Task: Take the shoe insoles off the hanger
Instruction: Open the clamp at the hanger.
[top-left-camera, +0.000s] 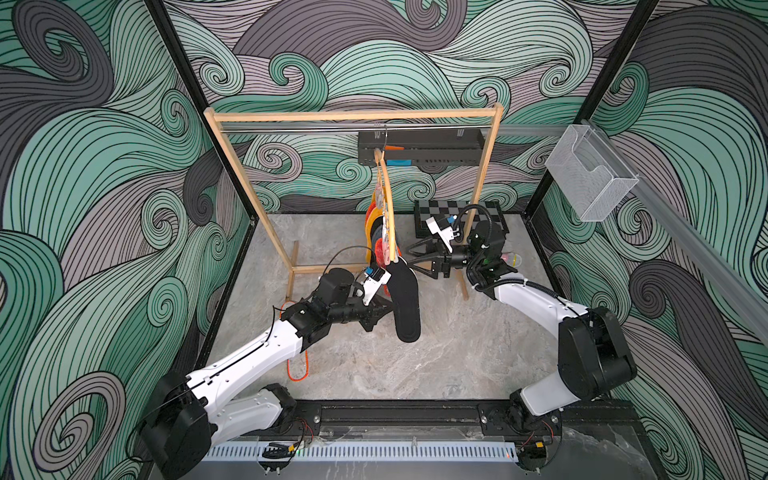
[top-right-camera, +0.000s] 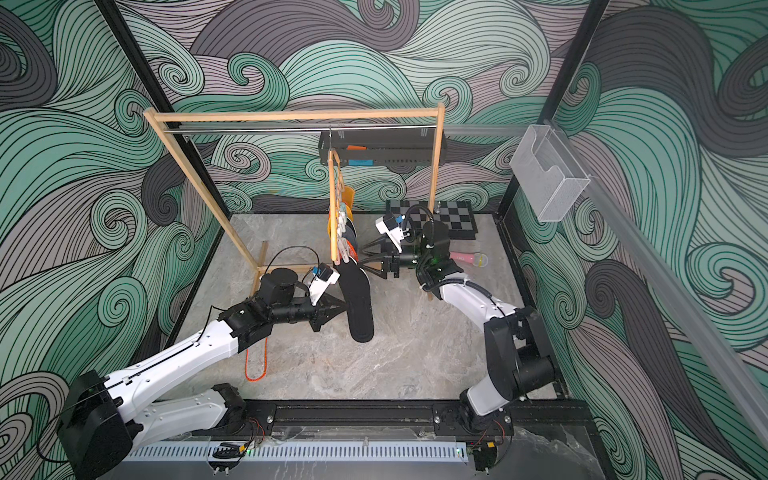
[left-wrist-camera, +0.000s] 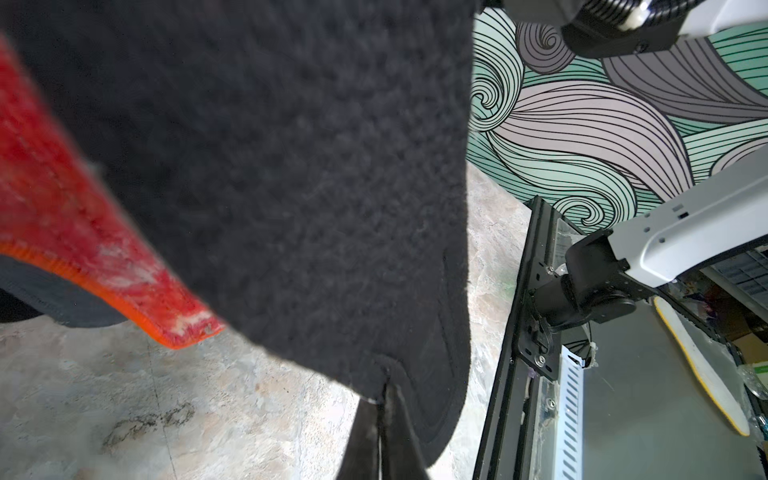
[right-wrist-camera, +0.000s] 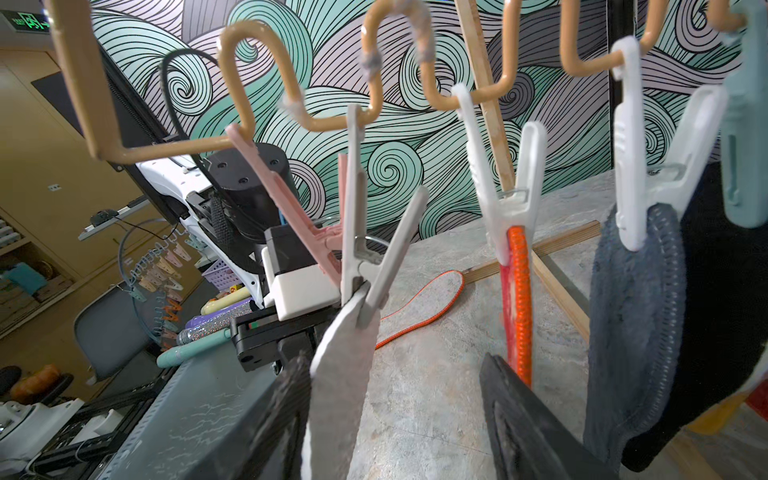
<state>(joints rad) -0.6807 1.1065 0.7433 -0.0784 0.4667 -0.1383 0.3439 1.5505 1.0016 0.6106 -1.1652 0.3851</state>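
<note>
Fuzzy black insole, wavy tan hanger

I've got the big wooden rack frame standing across the far half of the marbled tabletop. Behind its top rail there's a black slotted tray on the back wall. At the far right a checkerboard lies flat, with a pink object just nearer. A silvery wire-mesh bin hangs on the right-hand rail.
</note>
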